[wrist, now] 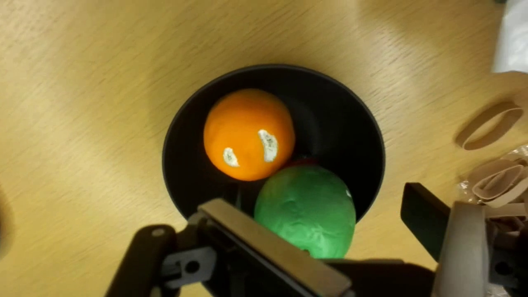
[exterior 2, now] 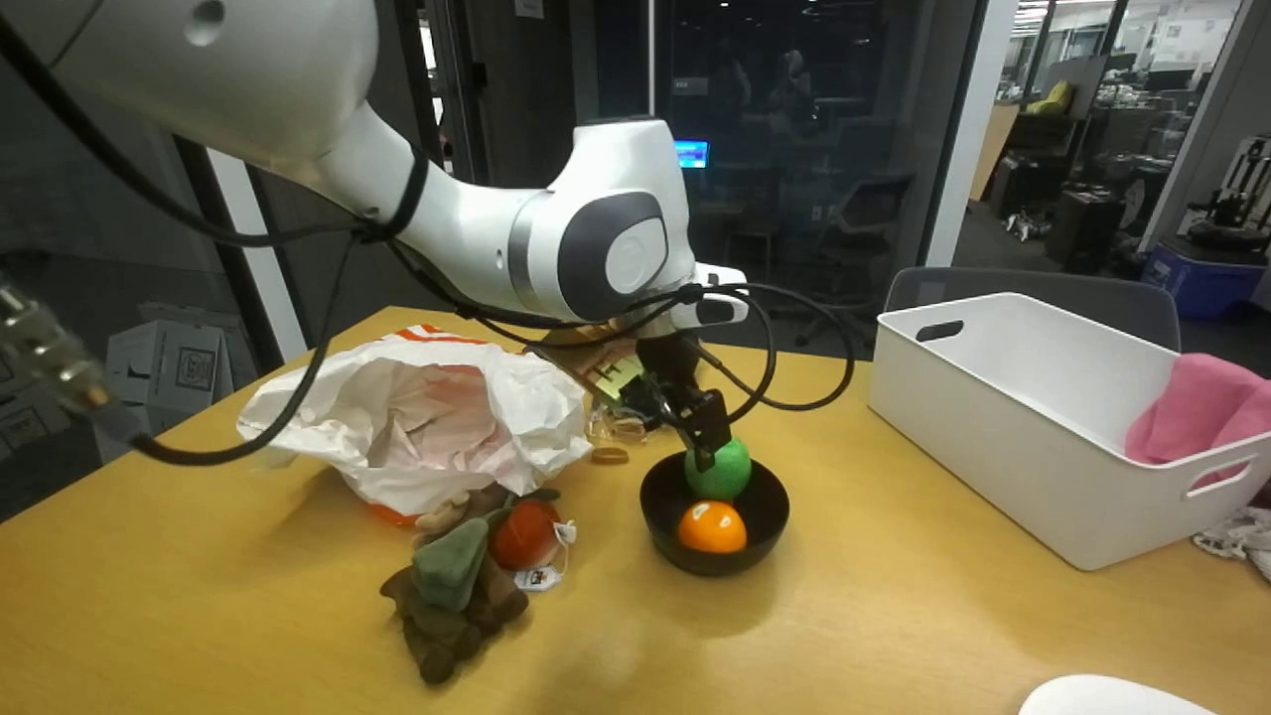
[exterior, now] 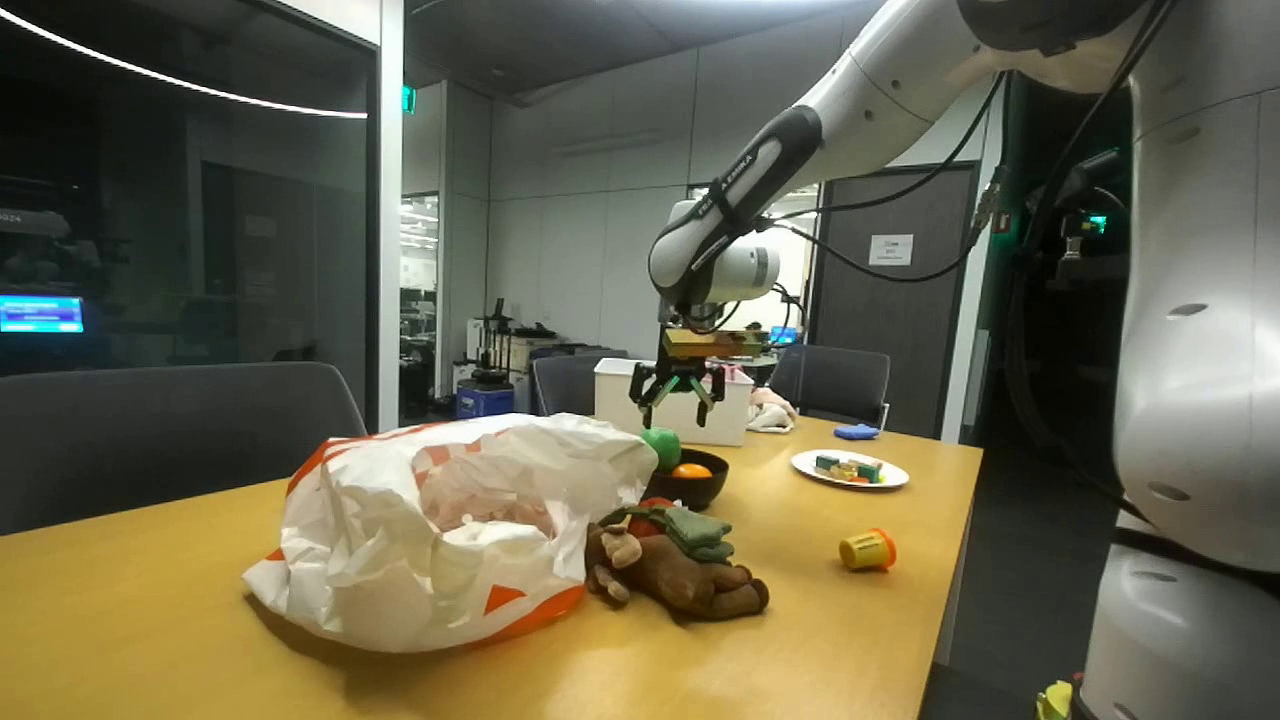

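Observation:
My gripper (exterior: 677,416) is open and empty above a small black bowl (exterior: 705,492). The bowl holds a green round fruit (exterior 2: 723,471) and a smaller orange fruit (exterior 2: 712,527). In the wrist view, the green fruit (wrist: 309,206) lies between the spread fingers (wrist: 342,231), nearer the left one, which covers part of it. The orange fruit (wrist: 249,136) sits beside it, and a bit of red shows between them. In an exterior view, a fingertip (exterior 2: 707,452) overlaps the green fruit; I cannot tell whether they touch.
A white and orange plastic bag (exterior: 440,540) and a brown plush toy (exterior: 690,580) lie near the bowl. A white bin (exterior 2: 993,457) holds pink cloth. A white plate (exterior: 802,465) with blocks and a yellow cup (exterior: 868,550) are on the table. Tan bands (wrist: 491,126) lie beside the bowl.

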Tool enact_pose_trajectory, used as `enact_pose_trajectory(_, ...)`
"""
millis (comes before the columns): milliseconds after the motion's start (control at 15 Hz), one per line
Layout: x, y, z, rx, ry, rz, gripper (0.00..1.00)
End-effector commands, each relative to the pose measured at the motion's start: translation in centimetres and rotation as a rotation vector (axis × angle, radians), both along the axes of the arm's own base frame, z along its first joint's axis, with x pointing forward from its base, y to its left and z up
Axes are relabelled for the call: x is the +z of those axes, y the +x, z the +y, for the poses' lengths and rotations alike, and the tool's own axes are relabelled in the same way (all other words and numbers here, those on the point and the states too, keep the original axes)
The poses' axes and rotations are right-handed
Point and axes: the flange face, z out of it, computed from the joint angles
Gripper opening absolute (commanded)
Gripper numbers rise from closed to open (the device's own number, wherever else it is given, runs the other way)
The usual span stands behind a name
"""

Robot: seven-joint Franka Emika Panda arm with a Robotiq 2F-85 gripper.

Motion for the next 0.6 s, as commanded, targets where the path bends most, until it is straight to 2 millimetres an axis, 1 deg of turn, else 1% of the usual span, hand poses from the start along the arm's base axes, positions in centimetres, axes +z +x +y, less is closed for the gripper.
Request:
enact_pose_trajectory(0,3.8,-1.3,2.2,0.018,0.065,0.021,1.00)
enact_pose_trajectory(200,6.1,-2.6,4.3,0.046,0.063,0.082,1.00)
enact_pose_trajectory(333,7.0,-3.9,6.1,0.068,0.081,0.134,1.00)
enact_pose_trajectory(533,8.5,-4.9,7.8,0.086,0.110,0.189,1.00)
